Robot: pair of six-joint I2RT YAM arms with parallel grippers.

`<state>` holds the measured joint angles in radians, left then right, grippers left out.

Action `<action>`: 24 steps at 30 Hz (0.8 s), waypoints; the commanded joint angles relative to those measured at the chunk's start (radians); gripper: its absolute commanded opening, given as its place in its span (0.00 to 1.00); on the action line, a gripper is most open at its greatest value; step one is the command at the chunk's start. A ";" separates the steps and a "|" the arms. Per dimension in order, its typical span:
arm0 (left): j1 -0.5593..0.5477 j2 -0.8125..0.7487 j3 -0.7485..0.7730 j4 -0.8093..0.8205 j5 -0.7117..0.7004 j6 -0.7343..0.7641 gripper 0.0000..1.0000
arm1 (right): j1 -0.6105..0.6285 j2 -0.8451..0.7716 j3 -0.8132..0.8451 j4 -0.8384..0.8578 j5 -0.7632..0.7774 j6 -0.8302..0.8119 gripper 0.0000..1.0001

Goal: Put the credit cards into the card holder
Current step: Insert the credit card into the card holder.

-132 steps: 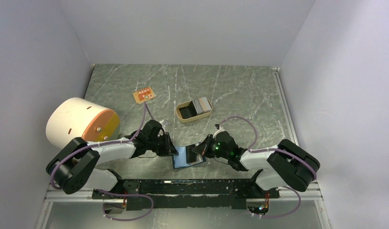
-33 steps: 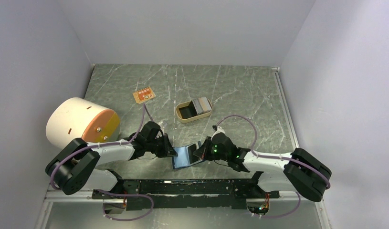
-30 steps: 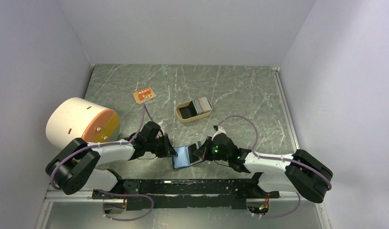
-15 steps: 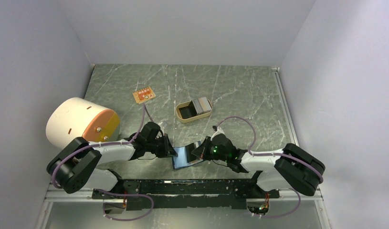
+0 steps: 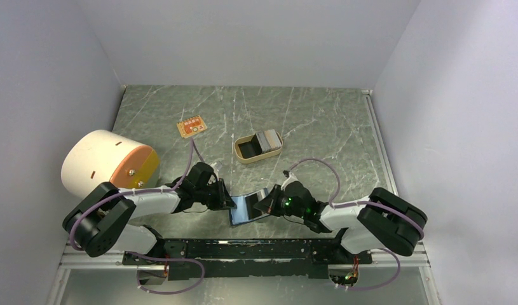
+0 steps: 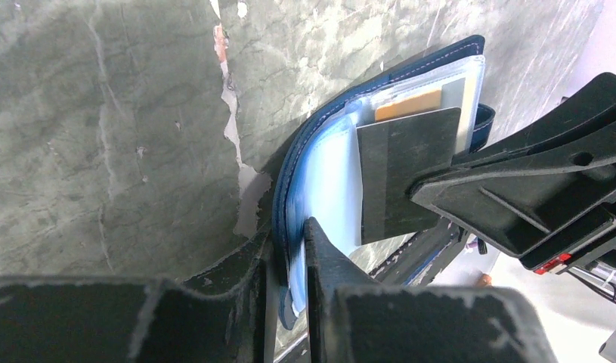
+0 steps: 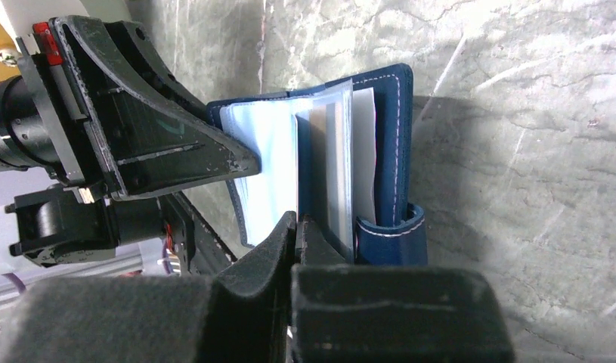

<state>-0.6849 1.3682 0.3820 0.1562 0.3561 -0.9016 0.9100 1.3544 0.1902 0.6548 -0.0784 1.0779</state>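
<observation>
Left wrist view: grey card [image 6: 407,170] lying against the clear sleeves of the open card holder [image 6: 323,181], detail too small to make out from overhead
Left end effector [image 6: 289,238]: narrow jaws pinching the card holder's left flap
Right end effector [image 7: 297,225]: clamped tight on the grey card
Location: card holder at the tabletop [image 5: 320,121] near edge, between both arms
Open room: far right tabletop, beyond the tray [image 5: 238,152] holding the credit cards [image 5: 267,138]
Hidden: which slot the grey card meets

Light even, diffuse. We note soft shadow on the bench [image 7: 516,151] beside the card holder [image 7: 388,113]; nearest foreground blurred.
</observation>
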 commanded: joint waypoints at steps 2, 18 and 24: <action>0.003 0.012 0.015 0.002 0.005 0.012 0.20 | 0.001 0.022 -0.019 0.036 -0.027 -0.005 0.00; 0.004 -0.013 0.005 0.003 0.008 0.001 0.24 | 0.012 0.055 0.045 -0.045 -0.001 -0.007 0.19; 0.004 -0.014 0.006 0.009 0.014 0.000 0.24 | 0.033 -0.006 0.119 -0.318 0.093 -0.036 0.42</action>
<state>-0.6849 1.3663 0.3820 0.1562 0.3592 -0.9051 0.9314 1.3777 0.2623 0.5491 -0.0662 1.0763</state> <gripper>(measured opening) 0.239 0.406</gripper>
